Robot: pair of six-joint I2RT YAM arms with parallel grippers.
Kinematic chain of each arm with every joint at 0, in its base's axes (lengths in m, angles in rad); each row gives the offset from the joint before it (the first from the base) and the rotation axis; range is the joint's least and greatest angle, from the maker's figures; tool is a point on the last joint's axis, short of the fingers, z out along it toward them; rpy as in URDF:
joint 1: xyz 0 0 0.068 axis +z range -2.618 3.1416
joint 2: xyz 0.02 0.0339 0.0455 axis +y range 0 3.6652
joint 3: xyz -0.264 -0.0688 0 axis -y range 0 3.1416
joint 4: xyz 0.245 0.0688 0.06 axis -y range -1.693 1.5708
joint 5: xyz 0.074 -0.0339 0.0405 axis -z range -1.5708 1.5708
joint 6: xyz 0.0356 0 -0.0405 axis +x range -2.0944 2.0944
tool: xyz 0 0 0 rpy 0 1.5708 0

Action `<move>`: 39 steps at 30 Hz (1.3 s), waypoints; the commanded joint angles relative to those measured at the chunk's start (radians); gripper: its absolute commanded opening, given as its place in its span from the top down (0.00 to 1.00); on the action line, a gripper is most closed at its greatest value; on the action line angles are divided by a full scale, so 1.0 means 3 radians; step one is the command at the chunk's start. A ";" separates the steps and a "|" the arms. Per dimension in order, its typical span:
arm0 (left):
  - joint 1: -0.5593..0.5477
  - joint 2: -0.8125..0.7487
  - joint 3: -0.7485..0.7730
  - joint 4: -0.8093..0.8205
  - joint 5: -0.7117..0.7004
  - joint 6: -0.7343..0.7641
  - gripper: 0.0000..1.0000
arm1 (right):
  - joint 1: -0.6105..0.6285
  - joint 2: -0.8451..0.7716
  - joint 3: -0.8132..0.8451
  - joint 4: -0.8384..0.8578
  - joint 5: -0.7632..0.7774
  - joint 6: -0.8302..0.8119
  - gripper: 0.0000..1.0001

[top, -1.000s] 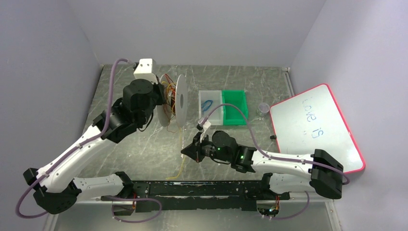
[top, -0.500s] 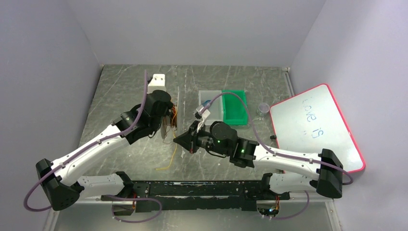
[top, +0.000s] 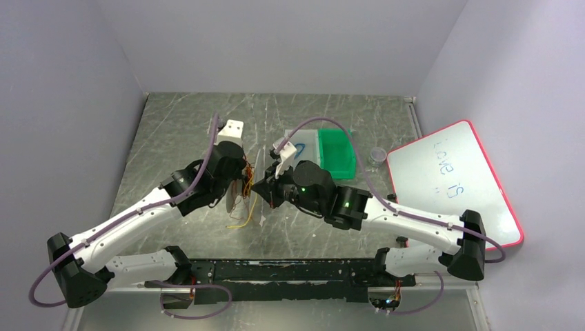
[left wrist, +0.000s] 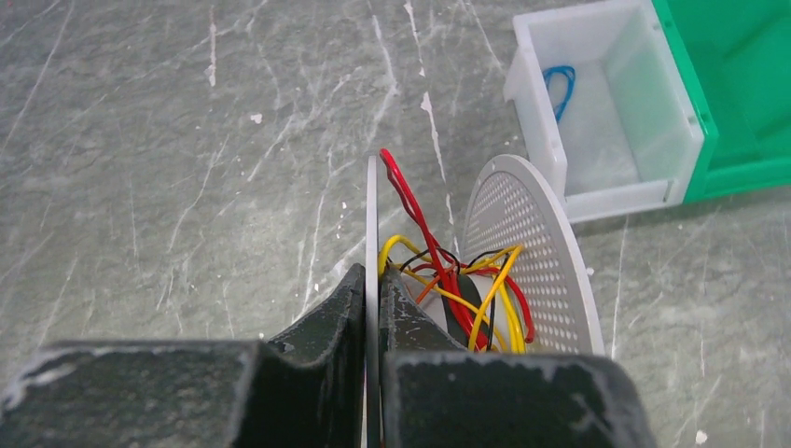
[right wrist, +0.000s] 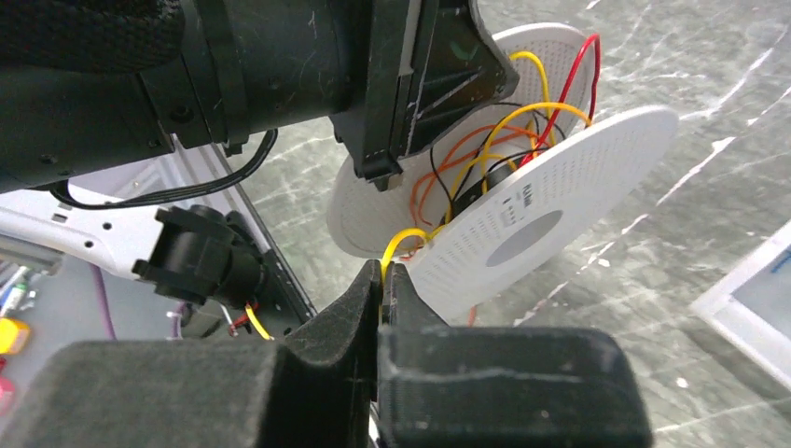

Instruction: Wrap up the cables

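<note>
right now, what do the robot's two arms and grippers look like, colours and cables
Both the left arm and right arm have white link shells with black joints. A thick purple hose loops along each. Small green lights glow on the right arm. The left gripper and right gripper have matte black wedge-shaped fingers.

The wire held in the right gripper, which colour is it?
Yellow. The wire is pinched in the right gripper, clearest in the right wrist view.

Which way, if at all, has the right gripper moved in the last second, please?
Yes: the right gripper has moved forward and slightly left, ending nearly level with the near wall of the green bin.
</note>
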 commanded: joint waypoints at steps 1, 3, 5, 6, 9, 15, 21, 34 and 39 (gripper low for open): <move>-0.0034 -0.0118 0.0012 0.0178 0.0348 0.0386 0.93 | -0.0032 -0.0016 0.0260 -0.0410 0.0040 -0.0404 1.00; -0.0038 -0.0133 0.0025 0.0181 0.0522 0.0532 0.93 | -0.0080 -0.0016 0.0329 -0.0562 -0.0060 -0.0547 1.00; -0.0045 -0.0139 0.0042 0.0175 0.0698 0.0650 0.93 | -0.0133 -0.0012 0.0393 -0.0712 -0.0126 -0.0694 1.00; -0.0048 -0.0141 0.0049 0.0176 0.0794 0.0716 0.93 | -0.0162 -0.0011 0.0416 -0.0789 -0.0167 -0.0777 1.00; -0.0063 -0.0115 0.0090 0.0103 0.1171 0.0894 0.93 | -0.0234 -0.0044 0.0437 -0.0928 -0.0225 -0.1016 1.00; -0.0071 -0.0111 0.0082 -0.0009 0.1626 0.1051 0.93 | -0.0298 -0.0184 0.0319 -0.0913 -0.0275 -0.1580 1.00; -0.0076 -0.0209 0.0047 -0.0061 0.1974 0.1161 0.93 | -0.0383 -0.0365 0.0110 -0.0760 -0.0161 -0.2089 1.00; -0.0081 -0.0595 -0.0105 0.0022 0.2410 0.1447 0.93 | -0.1011 -0.0597 -0.0248 -0.0689 -0.0700 -0.2647 1.00; -0.0081 -0.0724 -0.0076 0.0001 0.2511 0.1492 0.93 | -0.1113 -0.0628 -0.0445 -0.0587 -0.0816 -0.2539 1.00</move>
